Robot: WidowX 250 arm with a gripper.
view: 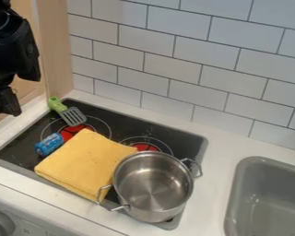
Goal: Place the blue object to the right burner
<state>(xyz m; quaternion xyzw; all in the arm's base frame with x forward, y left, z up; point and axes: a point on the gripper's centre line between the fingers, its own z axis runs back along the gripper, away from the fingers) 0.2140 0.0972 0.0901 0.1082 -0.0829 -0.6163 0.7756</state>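
Camera view: jaws (26, 94) spread apart, gripping nothing; 1 steel pot (152, 184), bare inside; blue object (49, 144) beside yellow cloth (85, 163).

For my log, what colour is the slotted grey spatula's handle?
Light green; the handle shows best in the camera view.

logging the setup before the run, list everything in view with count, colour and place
blue object: 1, blue, cooktop's left side, beside the cloth
right burner: 1, red centre, just behind the pot
left burner: 1, red centre, between spatula and cloth
cloth: 1, yellow, folded, on the cooktop
pot: 1, silver, cooktop's right front
spatula: 1, green handle, grey head, back left corner
cooktop: 1, black, set in the counter
counter: 1, white
sink: 1, grey, right
knob: 1, grey, lower left
wall tiles: many, pale grey, behind
wooden panel: 1, tan, left
gripper: 1, black, upper left
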